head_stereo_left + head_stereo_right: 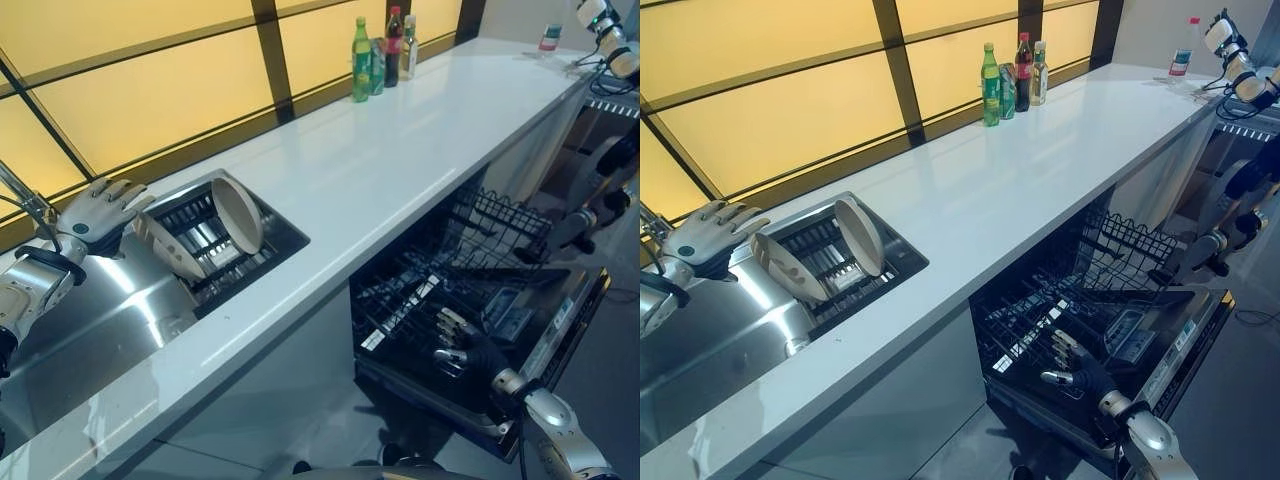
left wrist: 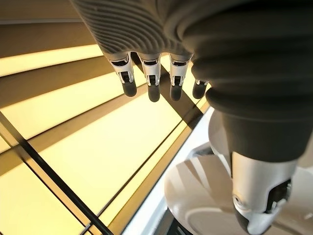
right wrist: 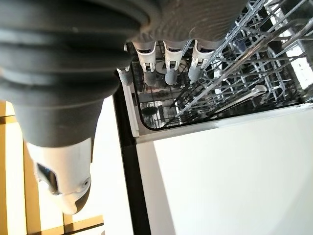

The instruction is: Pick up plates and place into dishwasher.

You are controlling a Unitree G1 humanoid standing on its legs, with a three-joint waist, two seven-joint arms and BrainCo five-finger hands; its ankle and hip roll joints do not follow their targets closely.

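Observation:
Two beige plates stand on edge in the dark drying rack (image 1: 262, 243) sunk into the counter: one upright plate (image 1: 237, 214) and one leaning plate (image 1: 168, 247) to its left. My left hand (image 1: 97, 213) hovers open just left of the leaning plate, fingers spread, touching nothing; the plates (image 2: 205, 205) lie below its thumb in the left wrist view. My right hand (image 1: 462, 343) hangs open over the lower dishwasher rack (image 1: 410, 300), empty, its fingers (image 3: 168, 68) pointing at the wire rack.
The dishwasher door (image 1: 560, 330) lies open to the right, with the upper rack (image 1: 500, 222) pulled out. Several bottles (image 1: 382, 52) stand at the counter's far end. A steel sink (image 1: 90, 330) lies beside the drying rack. Another robot arm (image 1: 610, 40) shows at far right.

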